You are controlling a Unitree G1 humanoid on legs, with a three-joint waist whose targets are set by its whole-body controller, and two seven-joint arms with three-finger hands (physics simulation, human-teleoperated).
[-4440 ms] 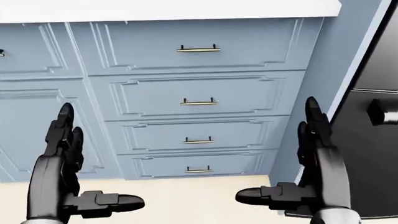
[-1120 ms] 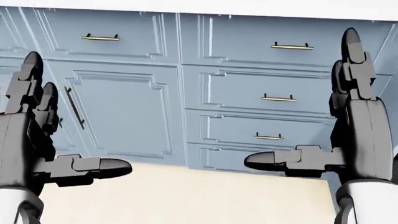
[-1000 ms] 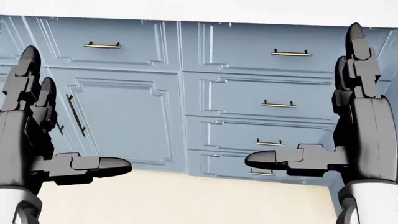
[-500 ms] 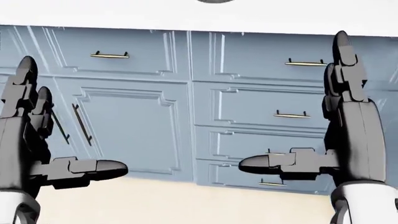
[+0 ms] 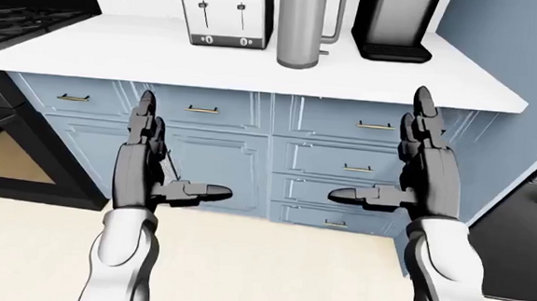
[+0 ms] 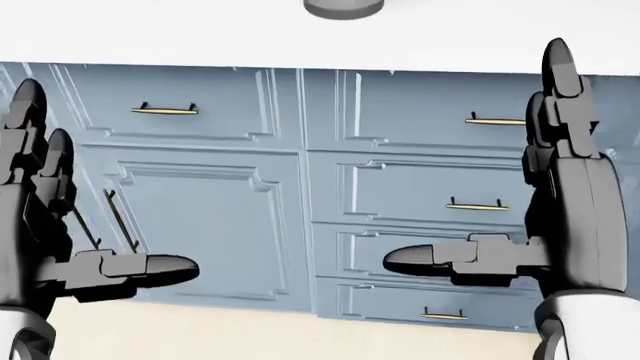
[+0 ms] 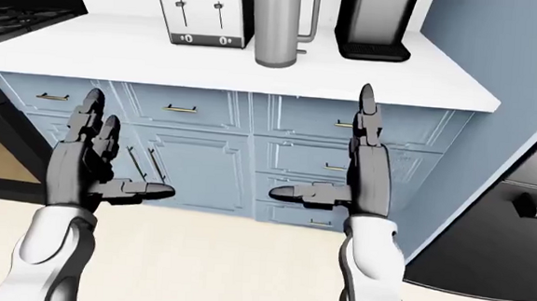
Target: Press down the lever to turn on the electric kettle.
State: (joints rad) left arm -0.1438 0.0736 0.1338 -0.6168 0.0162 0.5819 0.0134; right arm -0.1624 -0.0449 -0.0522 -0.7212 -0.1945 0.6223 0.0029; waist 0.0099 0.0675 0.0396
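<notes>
The silver electric kettle (image 5: 302,25) stands upright on the white counter (image 5: 162,54), between a toaster and a black machine, with its handle (image 5: 333,21) on its right side. A small tab shows low under the handle; I cannot tell whether it is the lever. Only the kettle's base (image 6: 343,7) shows at the top edge of the head view. My left hand (image 5: 182,151) and right hand (image 5: 377,144) are both open and empty, fingers up and thumbs pointing inward. They are held below counter height, well short of the kettle.
A silver toaster (image 5: 225,13) stands left of the kettle and a black coffee machine (image 5: 395,24) right of it. Blue drawers and doors (image 5: 361,169) run under the counter. A black stove (image 5: 20,16) is at the left, a dark appliance (image 5: 536,237) at the right.
The head view has shifted: the cabinets slid down and sideways, and the counter edge has moved lower and the kettle base has come in at the top. Both hands stay open and raised.
</notes>
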